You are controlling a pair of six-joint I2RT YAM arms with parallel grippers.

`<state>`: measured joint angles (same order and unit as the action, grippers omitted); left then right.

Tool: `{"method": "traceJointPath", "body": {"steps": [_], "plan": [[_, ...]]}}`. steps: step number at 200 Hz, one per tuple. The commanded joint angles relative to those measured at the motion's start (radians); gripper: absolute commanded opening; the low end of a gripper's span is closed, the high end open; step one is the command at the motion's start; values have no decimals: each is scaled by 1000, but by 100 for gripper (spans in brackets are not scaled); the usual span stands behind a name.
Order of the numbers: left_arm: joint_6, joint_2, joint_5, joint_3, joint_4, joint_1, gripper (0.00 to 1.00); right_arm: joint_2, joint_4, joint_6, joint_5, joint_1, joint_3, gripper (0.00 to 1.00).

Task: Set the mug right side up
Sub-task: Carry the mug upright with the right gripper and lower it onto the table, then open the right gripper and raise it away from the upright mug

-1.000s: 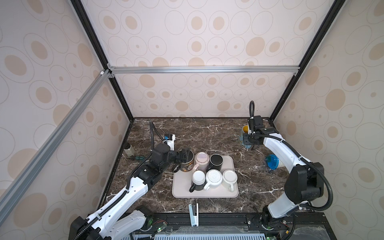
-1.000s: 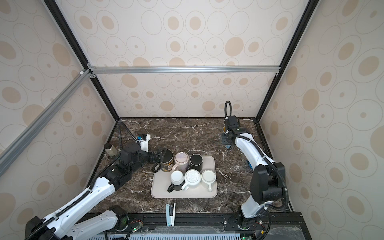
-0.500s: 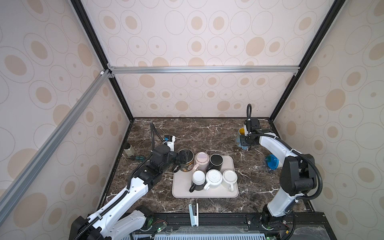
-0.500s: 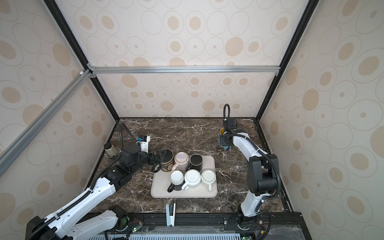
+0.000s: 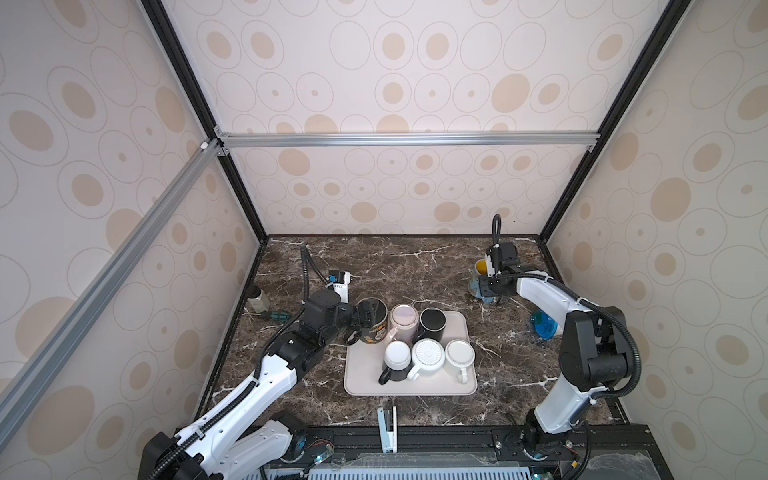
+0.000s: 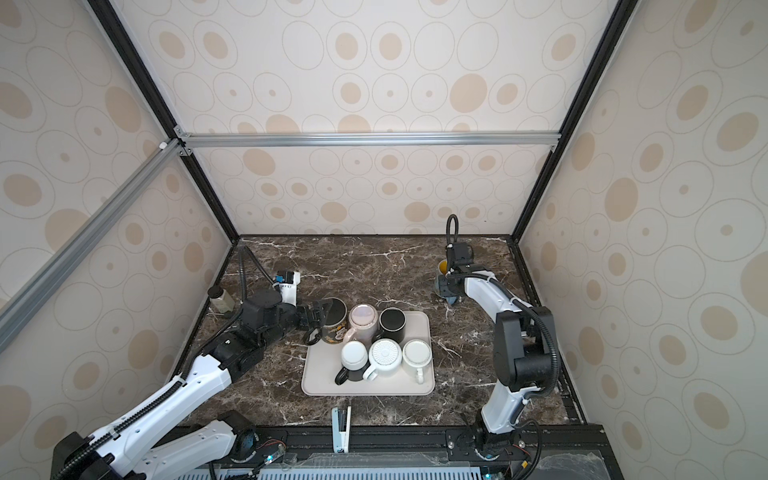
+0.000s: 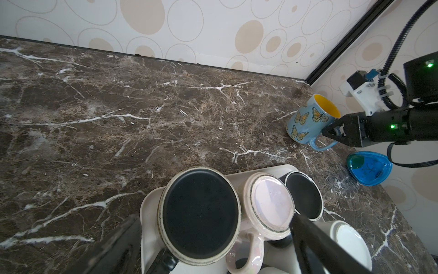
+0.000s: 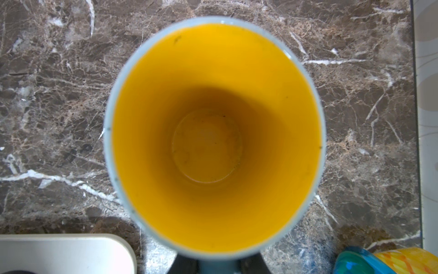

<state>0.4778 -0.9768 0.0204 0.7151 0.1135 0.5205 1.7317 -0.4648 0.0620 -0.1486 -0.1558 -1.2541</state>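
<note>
Right tool (image 7: 328,130) is pinched shut on the handle of the blue mug (image 7: 305,121), upright on the table (image 7: 118,106), back right. If it pulls away before letting go, the mug would likely tip. Left tool (image 5: 363,319) gapes wide and empty, astride the upside-down dark mug (image 7: 200,211) on the tray (image 7: 148,206). Closing could knock the pink mug (image 7: 270,201) just beside it.

No legible text anywhere (orange print on dark mug (image 5: 375,332) indistinct)

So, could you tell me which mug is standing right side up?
The blue butterfly mug, off the tray: its yellow inside faces up; the others show their bases.
</note>
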Motion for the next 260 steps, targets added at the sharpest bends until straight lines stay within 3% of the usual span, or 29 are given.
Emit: {"method": "traceJointPath", "body": {"steps": [1, 78, 95, 129, 173, 205, 260], "plan": [[-10, 9, -4, -8, 1, -11, 99, -18, 89, -14, -19, -1, 11, 0], [-27, 31, -20, -7, 43, -14, 100, -40, 107, 11, -25, -2, 53, 0], [-28, 40, -22, -12, 48, -13, 100, -46, 105, 20, -22, -1, 63, 6], [-30, 51, -27, -21, 51, -15, 100, -59, 106, 39, -15, -3, 84, 28], [-32, 59, -20, -20, 62, -16, 100, -99, 80, 61, -20, -9, 100, 44], [-41, 74, -25, -5, 105, -14, 100, -186, 13, 91, -47, -21, 107, 51], [-70, 41, -29, 39, 261, -14, 97, -490, -118, 147, -75, -116, 148, 52]]}}
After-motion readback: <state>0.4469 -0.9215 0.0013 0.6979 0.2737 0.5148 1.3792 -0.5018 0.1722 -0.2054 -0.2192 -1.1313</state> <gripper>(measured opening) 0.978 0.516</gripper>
